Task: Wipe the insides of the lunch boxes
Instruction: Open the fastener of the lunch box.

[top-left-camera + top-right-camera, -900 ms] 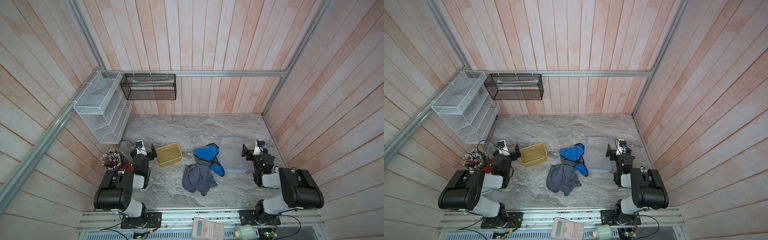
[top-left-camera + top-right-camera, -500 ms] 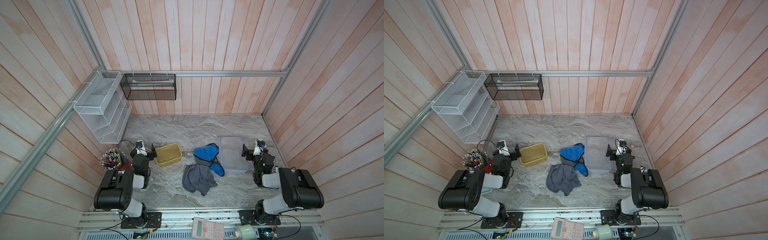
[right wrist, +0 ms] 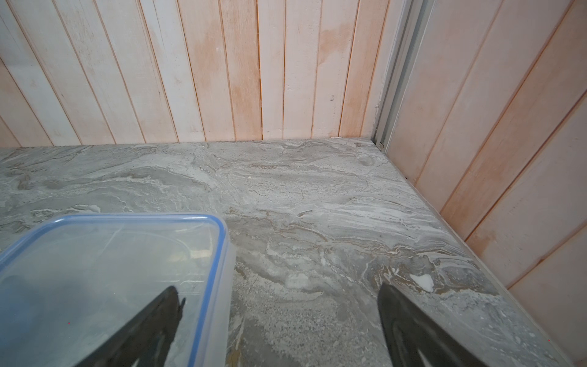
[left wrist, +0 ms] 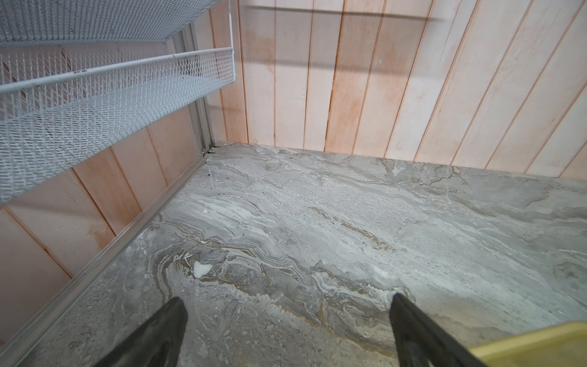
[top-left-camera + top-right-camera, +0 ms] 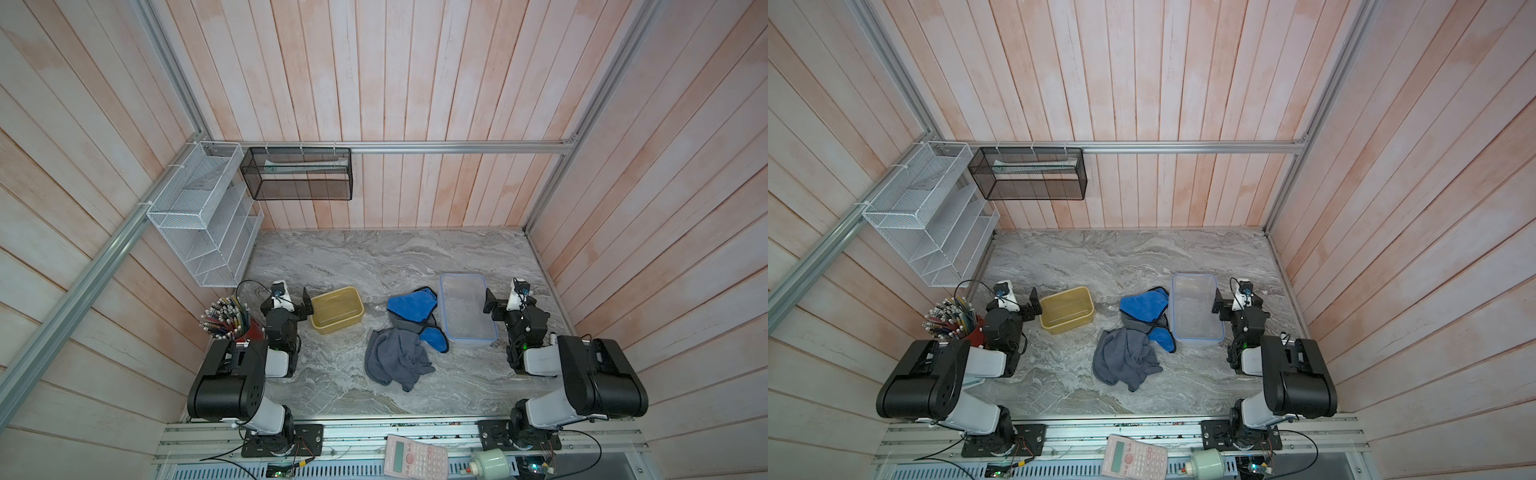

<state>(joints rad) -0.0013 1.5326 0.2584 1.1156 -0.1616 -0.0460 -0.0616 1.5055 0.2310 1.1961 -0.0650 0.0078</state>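
Observation:
In both top views the small yellow lunch box (image 5: 336, 309) (image 5: 1066, 309) sits on the marble table at the left, and the larger clear, blue-rimmed lunch box (image 5: 467, 309) (image 5: 1197, 309) at the right. A blue cloth (image 5: 411, 307) and a grey cloth (image 5: 397, 359) lie crumpled between them. My left gripper (image 5: 306, 304) (image 4: 286, 300) is open and empty just left of the yellow box, whose corner (image 4: 540, 343) shows beside one finger. My right gripper (image 5: 490, 301) (image 3: 277, 287) is open and empty, with one finger over the clear box's (image 3: 111, 270) blue rim.
A cup of pencils (image 5: 224, 320) stands beside the left arm. A white wire rack (image 5: 199, 220) and a black mesh basket (image 5: 297, 174) hang on the walls. Wooden walls close in the table on three sides. A pink calculator (image 5: 415, 457) lies on the front rail.

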